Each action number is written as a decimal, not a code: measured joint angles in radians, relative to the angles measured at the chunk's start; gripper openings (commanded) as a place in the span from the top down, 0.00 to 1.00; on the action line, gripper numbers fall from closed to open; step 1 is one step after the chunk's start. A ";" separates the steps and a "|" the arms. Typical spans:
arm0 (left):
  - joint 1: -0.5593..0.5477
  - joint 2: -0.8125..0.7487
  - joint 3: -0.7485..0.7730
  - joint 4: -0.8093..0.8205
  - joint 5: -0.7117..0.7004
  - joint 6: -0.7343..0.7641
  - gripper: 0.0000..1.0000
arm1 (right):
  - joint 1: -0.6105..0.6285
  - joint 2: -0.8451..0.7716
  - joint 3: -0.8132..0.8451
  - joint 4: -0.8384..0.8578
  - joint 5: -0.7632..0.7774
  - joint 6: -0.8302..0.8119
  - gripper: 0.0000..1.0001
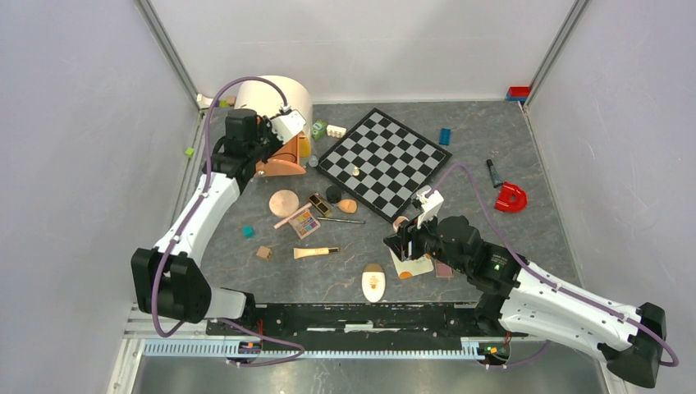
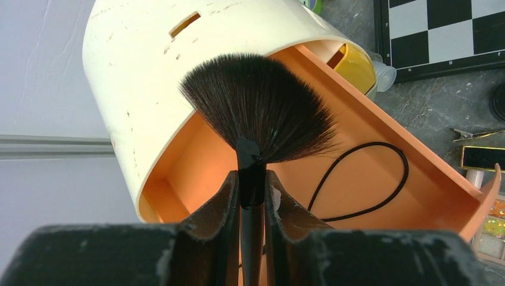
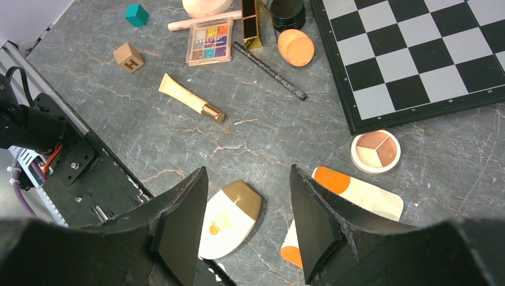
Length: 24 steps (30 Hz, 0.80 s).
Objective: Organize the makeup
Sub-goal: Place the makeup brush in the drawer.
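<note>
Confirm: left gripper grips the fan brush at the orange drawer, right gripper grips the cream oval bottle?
Left gripper does grip the fan brush at the orange drawer; right wrist view shows the right gripper open, empty, near the cream oval bottle.

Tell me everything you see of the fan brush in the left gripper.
The fan brush has dark brown-black bristles spread in a flat fan, gathered into a slim black handle. The left gripper is shut on the handle just below the bristles, hiding the rest. It points away from the wrist, bristles before the open orange drawer of a cream round box; contact there cannot be told.
</note>
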 measured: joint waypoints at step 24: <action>0.000 0.067 0.078 -0.063 -0.050 -0.021 0.48 | 0.000 0.018 0.000 -0.001 0.000 -0.008 0.40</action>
